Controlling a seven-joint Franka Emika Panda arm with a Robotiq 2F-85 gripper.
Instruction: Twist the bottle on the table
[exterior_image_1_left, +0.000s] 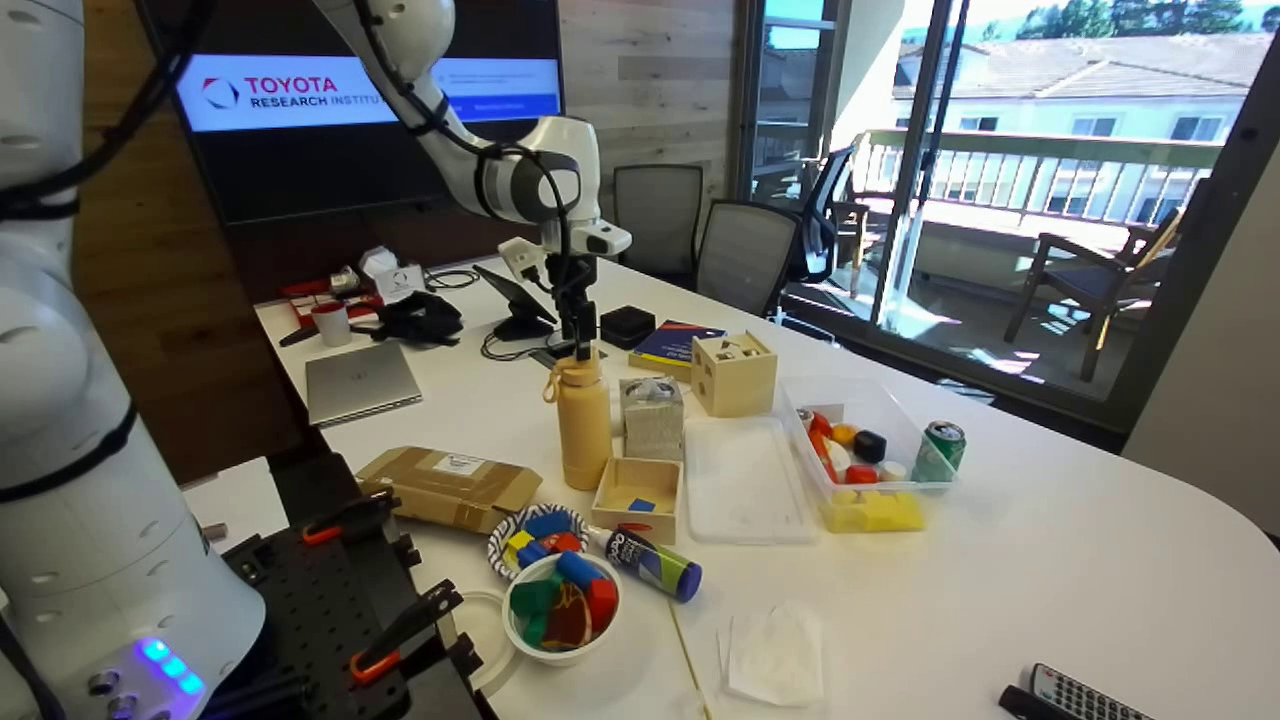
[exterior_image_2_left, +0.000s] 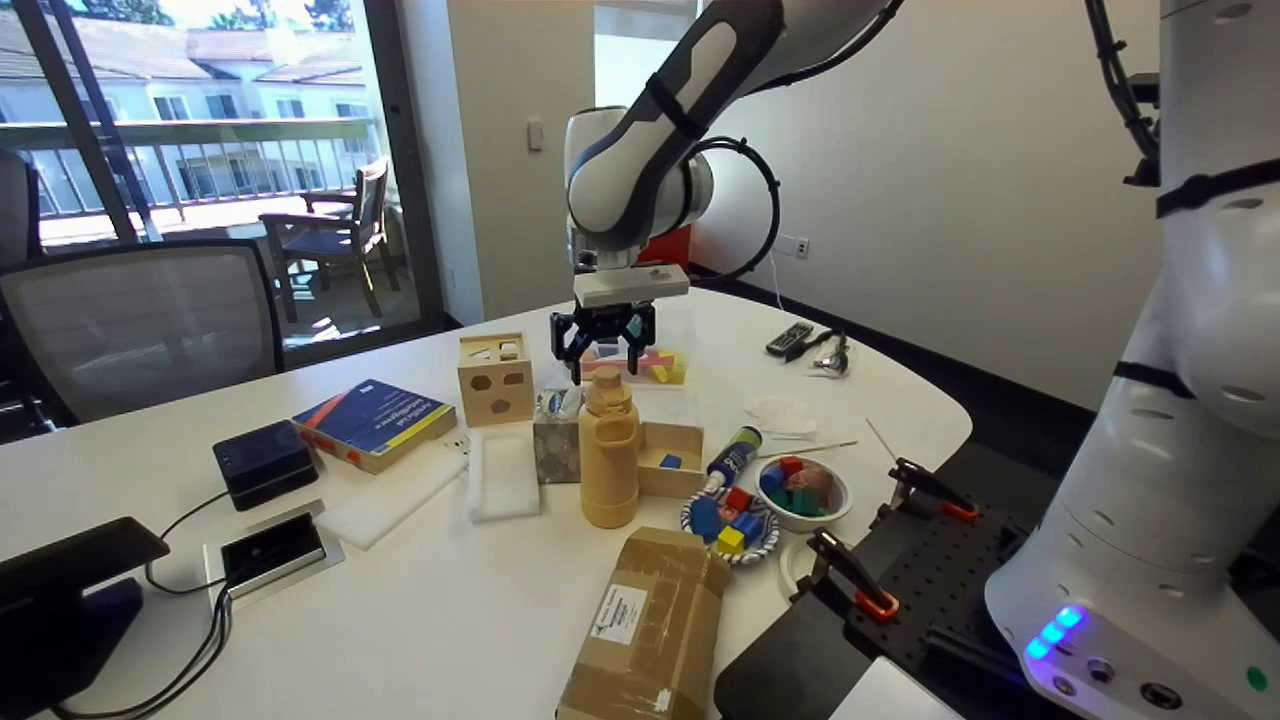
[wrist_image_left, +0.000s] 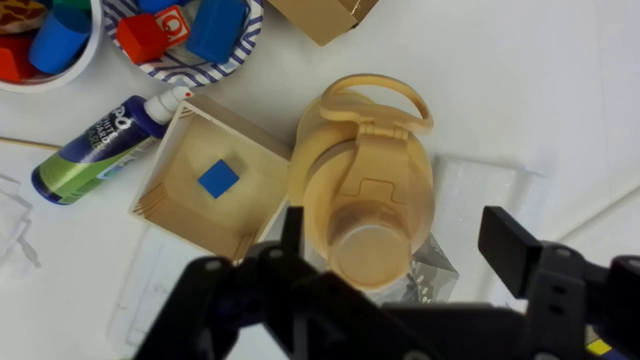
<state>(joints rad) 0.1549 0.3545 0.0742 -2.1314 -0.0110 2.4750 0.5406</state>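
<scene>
The bottle is tall and mustard-yellow, with a narrower capped top and a loop handle. It stands upright on the white table (exterior_image_1_left: 1060, 580) in both exterior views (exterior_image_1_left: 585, 430) (exterior_image_2_left: 609, 470). In the wrist view I look down on the bottle (wrist_image_left: 367, 175), its round cap lying between the fingers. My gripper (wrist_image_left: 400, 232) is open and empty, with a wide gap to the cap on the right and a smaller one on the left. In both exterior views the gripper (exterior_image_1_left: 580, 345) (exterior_image_2_left: 605, 372) is just above the bottle, fingertips near the cap's top. No contact shows.
A tissue box (exterior_image_1_left: 652, 425) and an open wooden box (exterior_image_1_left: 640, 515) stand close beside the bottle. A cardboard package (exterior_image_1_left: 455, 487), bowls of blocks (exterior_image_1_left: 562, 655), a spray bottle (exterior_image_1_left: 650, 562), a wooden cube (exterior_image_1_left: 740, 375) and a clear bin (exterior_image_1_left: 925, 470) are around it.
</scene>
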